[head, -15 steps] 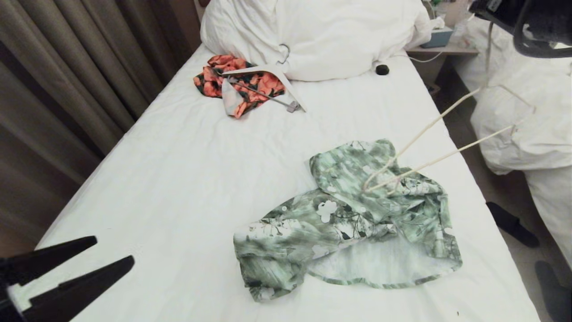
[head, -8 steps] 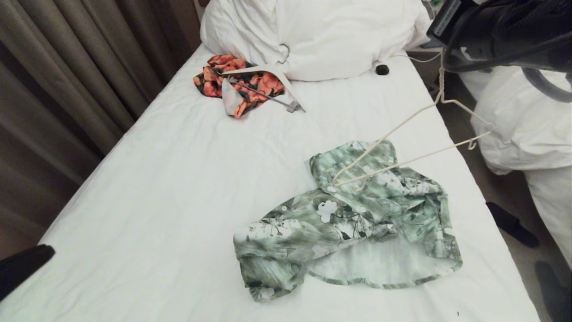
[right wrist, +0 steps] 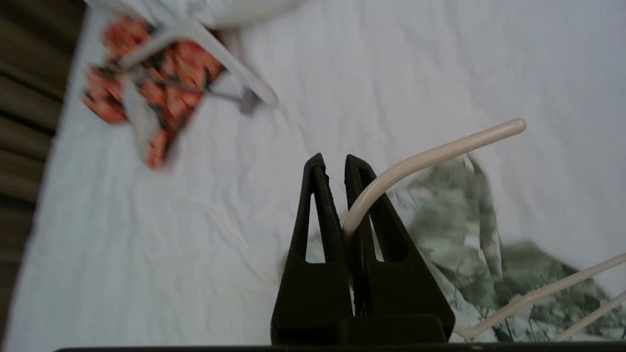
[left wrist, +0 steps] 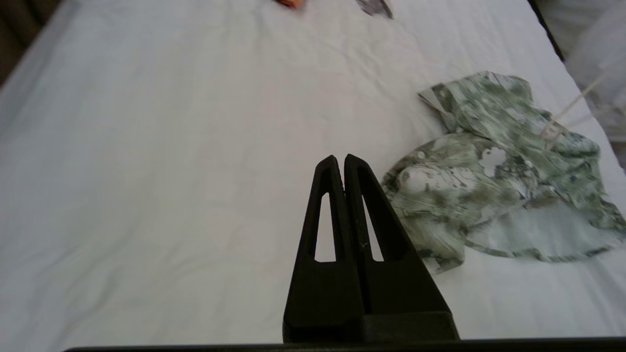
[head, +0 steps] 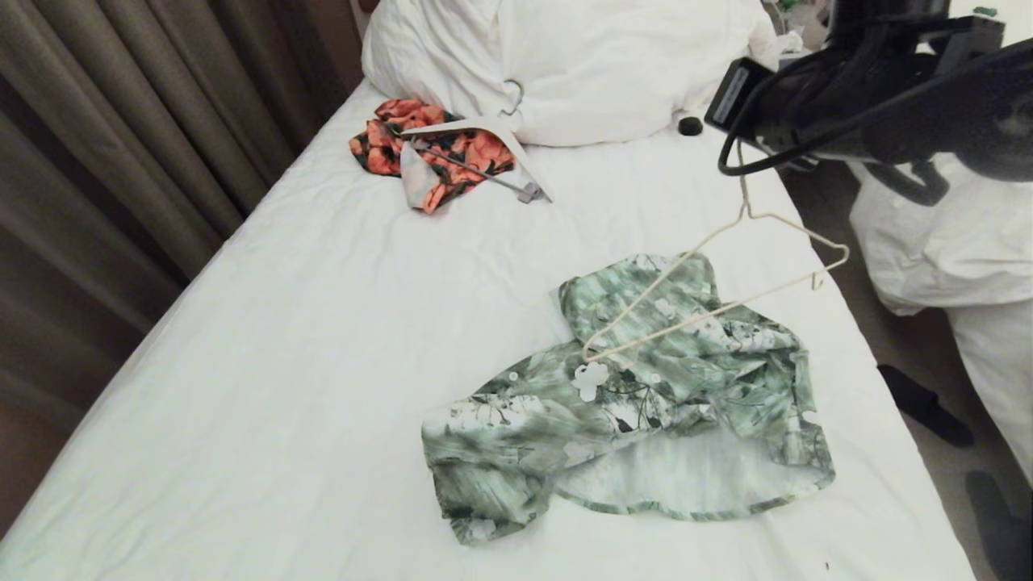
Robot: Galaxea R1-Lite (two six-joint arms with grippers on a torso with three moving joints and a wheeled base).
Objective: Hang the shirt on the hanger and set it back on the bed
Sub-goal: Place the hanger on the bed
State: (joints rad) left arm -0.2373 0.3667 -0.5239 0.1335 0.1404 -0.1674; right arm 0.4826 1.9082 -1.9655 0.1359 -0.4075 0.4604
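Note:
The green-and-white shirt [head: 637, 387] lies crumpled on the bed [head: 323, 363], right of centre. My right gripper [right wrist: 337, 164] is shut on the neck of the cream hanger [head: 710, 290], holding it in the air above the bed's right side. The hanger hangs tilted, and its lower corner hovers above the shirt. In the right wrist view the hanger's hook [right wrist: 430, 156] curves out from between the fingers, with the shirt [right wrist: 469, 230] below. My left gripper [left wrist: 340, 161] is shut with nothing in it, above bare sheet to the left of the shirt [left wrist: 489, 166]. It is out of the head view.
An orange floral garment [head: 436, 149] with a thick white hanger [head: 484, 125] lies near the big pillow [head: 581, 56]. A small black object [head: 690, 125] sits by the pillow. Curtains [head: 121, 161] run along the bed's left side. Another white bed [head: 952, 218] stands to the right.
My right arm has swung left over the bed, carrying the hanger, whose lower corner moved left above the shirt. My left gripper has shut and drawn out of the head view.

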